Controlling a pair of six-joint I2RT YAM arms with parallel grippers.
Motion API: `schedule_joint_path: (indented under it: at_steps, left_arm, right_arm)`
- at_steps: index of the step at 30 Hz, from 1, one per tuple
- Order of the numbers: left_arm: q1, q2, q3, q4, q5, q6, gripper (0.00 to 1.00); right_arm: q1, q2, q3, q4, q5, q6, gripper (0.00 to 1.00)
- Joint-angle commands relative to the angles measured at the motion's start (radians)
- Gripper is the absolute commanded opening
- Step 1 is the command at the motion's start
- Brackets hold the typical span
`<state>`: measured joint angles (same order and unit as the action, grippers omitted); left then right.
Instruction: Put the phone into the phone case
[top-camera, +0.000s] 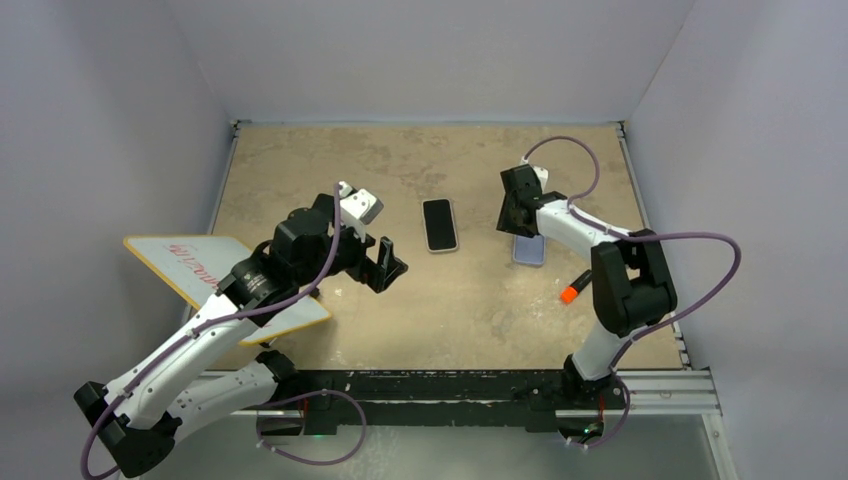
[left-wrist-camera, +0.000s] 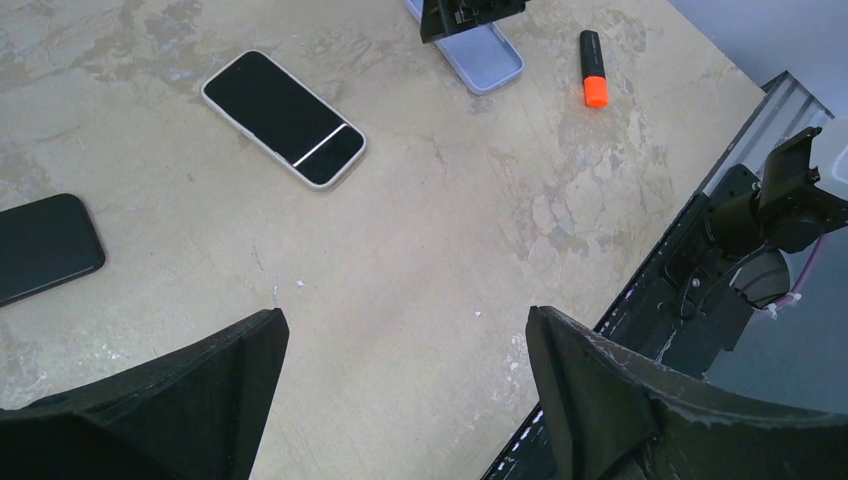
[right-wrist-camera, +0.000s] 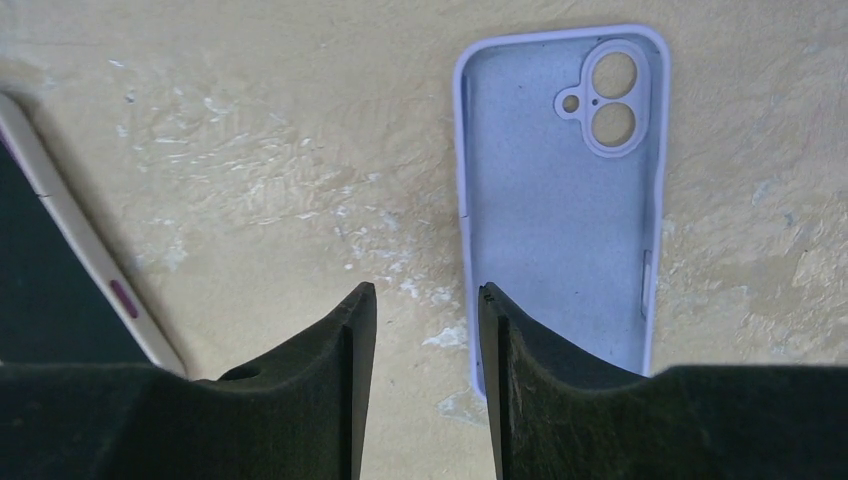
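Note:
The phone lies flat mid-table with its black screen up and a cream rim; it also shows in the left wrist view and as an edge in the right wrist view. To its right, the lavender phone case lies open side up, with the camera cutout at its far end. My right gripper hovers over the case's left rim. It is partly open, with that rim and bare table between the fingers. My left gripper hangs wide open and empty, near and to the left of the phone.
An orange marker lies right of the case, near the right arm. A white board sits at the table's left edge under the left arm. A second dark phone-like slab shows at the left of the left wrist view. Grey walls close in three sides.

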<state>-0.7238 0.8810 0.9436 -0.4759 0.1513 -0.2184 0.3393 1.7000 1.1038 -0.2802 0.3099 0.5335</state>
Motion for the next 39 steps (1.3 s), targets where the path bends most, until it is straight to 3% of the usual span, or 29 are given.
schedule_joint_path:
  at_steps: [1,17,22,28,34,39]
  left_arm:
    - [0.003,-0.016,-0.008,0.028,-0.004,0.020,0.94]
    - [0.002,-0.027,-0.009,0.024,-0.012,0.020,0.96]
    - [0.003,-0.035,-0.008,0.020,-0.036,0.015,0.97]
    - [0.003,-0.030,0.004,-0.003,-0.105,0.014,0.98]
    - [0.001,-0.057,0.007,-0.017,-0.186,0.004,1.00]
    - [0.002,-0.076,0.012,-0.022,-0.260,-0.004,1.00]
  right_arm:
    - [-0.011,0.024,-0.017,-0.015,0.028,-0.014,0.43]
    - [-0.011,0.063,-0.077,0.035,-0.004,-0.027,0.38]
    - [-0.011,0.048,-0.092,0.049,-0.004,-0.048,0.27]
    - [0.011,-0.024,-0.139,0.030,-0.047,-0.063,0.01]
    - [0.104,-0.151,-0.196,-0.019,-0.064,-0.057,0.00]
    - [0.283,-0.193,-0.226,-0.053,-0.047,0.025,0.00]
